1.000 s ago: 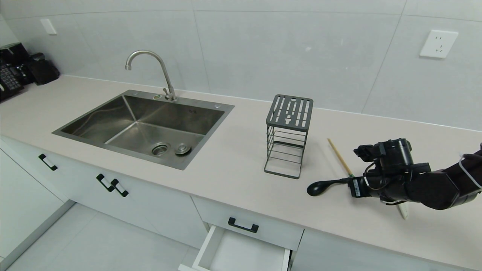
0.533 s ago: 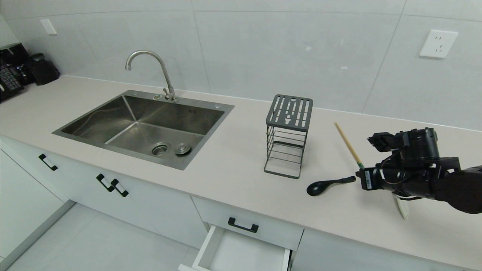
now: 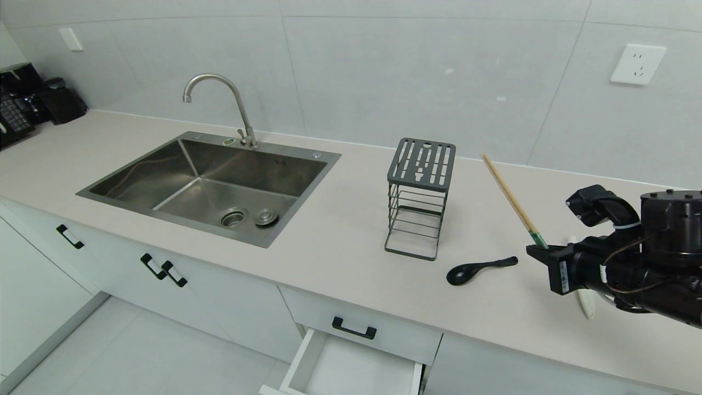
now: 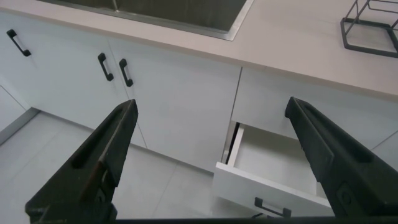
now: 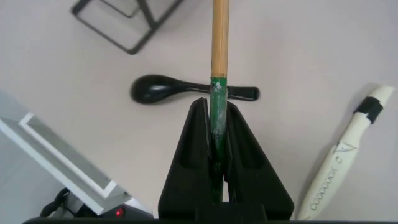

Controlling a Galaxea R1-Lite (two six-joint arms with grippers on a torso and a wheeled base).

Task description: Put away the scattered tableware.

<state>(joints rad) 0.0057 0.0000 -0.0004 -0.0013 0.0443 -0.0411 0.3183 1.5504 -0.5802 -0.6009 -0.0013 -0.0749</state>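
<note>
Risen rightward, the right gripper (image 3: 540, 252) slants a chopstick (image 3: 510, 200) over the worktop's (image 3: 340, 241) right end, jaws clamped on its green tip; the left gripper's (image 4: 209, 109) jaws gape, facing the open drawer (image 4: 273, 162).

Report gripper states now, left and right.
Left gripper: open, empty.
Right gripper: closed on the green end of a chopstick.

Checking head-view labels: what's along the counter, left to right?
Black devices → sink → rack → spoon → right gripper, shut on a chopstick.
</note>
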